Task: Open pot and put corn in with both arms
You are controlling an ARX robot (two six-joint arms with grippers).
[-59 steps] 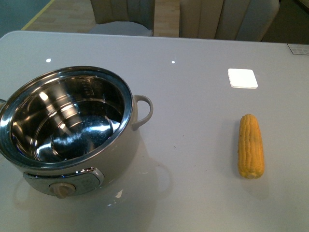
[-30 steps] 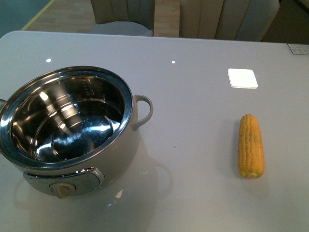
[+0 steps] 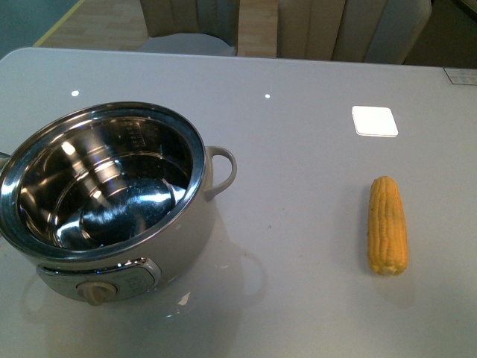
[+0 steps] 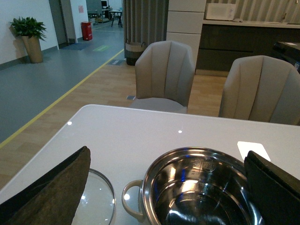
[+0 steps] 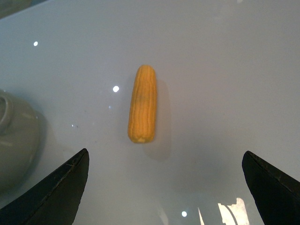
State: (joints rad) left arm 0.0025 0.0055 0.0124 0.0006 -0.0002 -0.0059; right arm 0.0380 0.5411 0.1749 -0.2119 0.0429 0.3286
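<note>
Being done with the opening step, by the look of it: finding the pot [image 3: 195, 224] uncovered at the left of the table [image 3: 298, 112], with a glass lid [image 4: 101, 201] lying just beside it. Turning, probably, to the corn [image 3: 387, 225], lying flat on the right, well apart from the pot. Calling next for bringing the right gripper [image 5: 165, 152] down to the cob and closing across its middle. Still moving toward it with jaws spread wide, gripping and touching nothing. Holding the left gripper [image 4: 167, 151] likewise wide apart and empty, facing the pot's bowl.
</note>
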